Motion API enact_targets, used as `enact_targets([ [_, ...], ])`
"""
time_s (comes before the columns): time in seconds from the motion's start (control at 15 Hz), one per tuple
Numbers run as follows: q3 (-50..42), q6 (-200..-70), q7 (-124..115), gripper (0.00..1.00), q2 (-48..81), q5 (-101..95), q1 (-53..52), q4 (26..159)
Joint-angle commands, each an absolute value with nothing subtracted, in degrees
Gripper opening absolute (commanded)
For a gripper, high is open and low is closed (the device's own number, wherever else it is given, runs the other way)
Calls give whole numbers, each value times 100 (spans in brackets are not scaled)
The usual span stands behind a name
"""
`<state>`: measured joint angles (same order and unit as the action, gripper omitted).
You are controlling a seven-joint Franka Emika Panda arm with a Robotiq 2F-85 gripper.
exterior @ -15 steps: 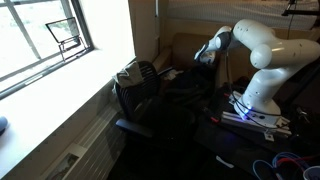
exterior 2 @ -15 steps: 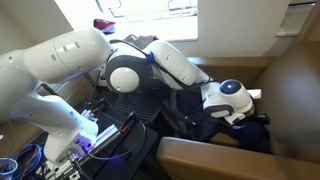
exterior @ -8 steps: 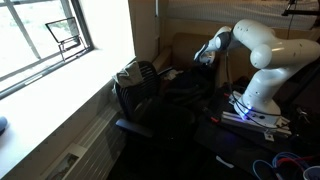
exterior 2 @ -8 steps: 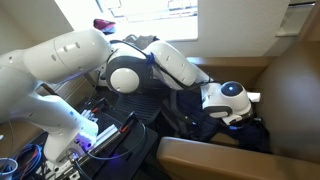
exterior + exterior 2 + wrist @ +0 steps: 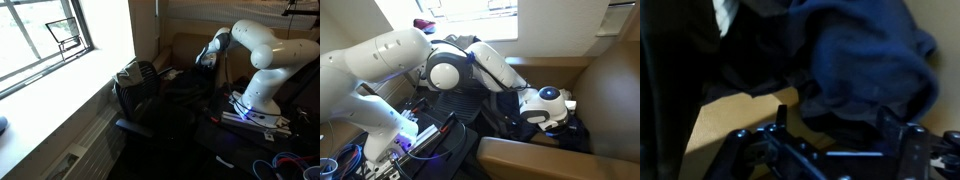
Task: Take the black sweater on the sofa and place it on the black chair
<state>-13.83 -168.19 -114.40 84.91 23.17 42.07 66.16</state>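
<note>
The black sweater (image 5: 862, 58) lies crumpled on the brown sofa seat (image 5: 735, 125) and fills the upper wrist view. It shows as a dark heap (image 5: 578, 133) under the wrist in an exterior view. My gripper (image 5: 835, 128) is open, its two fingers spread on either side of the sweater's near edge, close above it. In the exterior views the gripper (image 5: 206, 60) (image 5: 552, 120) hangs low over the sofa. The black chair (image 5: 140, 88) stands beside the sofa near the window; it also shows behind the arm (image 5: 468, 100).
The sofa's brown back and arm (image 5: 610, 85) rise close around the gripper. A bright window and sill (image 5: 50, 60) run along one side. The robot base with cables (image 5: 250, 115) stands beside the chair.
The wrist has dropped slightly lower toward the sweater. The fingers have begun to close.
</note>
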Motion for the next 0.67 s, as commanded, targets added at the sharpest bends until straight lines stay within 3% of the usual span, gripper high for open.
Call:
enact_targets([
  [0.0, -1385, -16316, -11897, 60, 8497, 1745, 4316, 6814],
  [0.27, -1414, -16131, -12450, 33, 8517, 1140, 4392, 6806],
  [0.6, -1579, -17108, -13149, 0, 8497, 1029, 4414, 6572],
])
